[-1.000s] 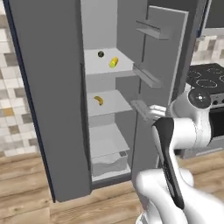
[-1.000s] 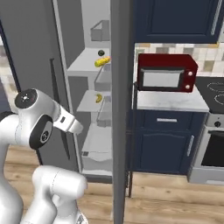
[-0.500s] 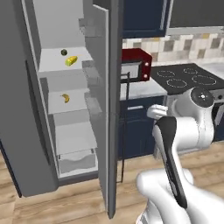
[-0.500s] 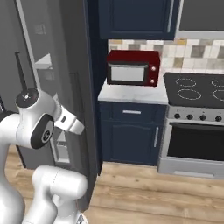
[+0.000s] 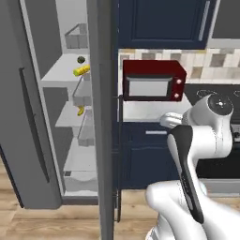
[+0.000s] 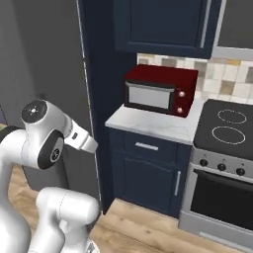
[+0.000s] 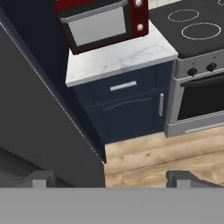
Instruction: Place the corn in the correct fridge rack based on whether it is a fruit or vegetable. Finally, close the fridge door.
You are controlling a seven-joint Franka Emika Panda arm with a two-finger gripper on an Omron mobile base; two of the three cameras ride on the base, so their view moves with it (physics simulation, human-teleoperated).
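Sitting on the top fridge shelf, the corn (image 5: 81,71) looks put away, so only the fridge door (image 5: 104,117), standing open edge-on, is left to shut, and the gripper (image 7: 111,178) is spread wide, holding nothing.

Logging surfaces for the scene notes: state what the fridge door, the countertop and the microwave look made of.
Fridge door: looks like matte grey painted metal, flat with no shine. Countertop: probably polished marble or stone, white with faint grey veins. Microwave: glossy dark red casing, metal or plastic, with a pale glass-like door.
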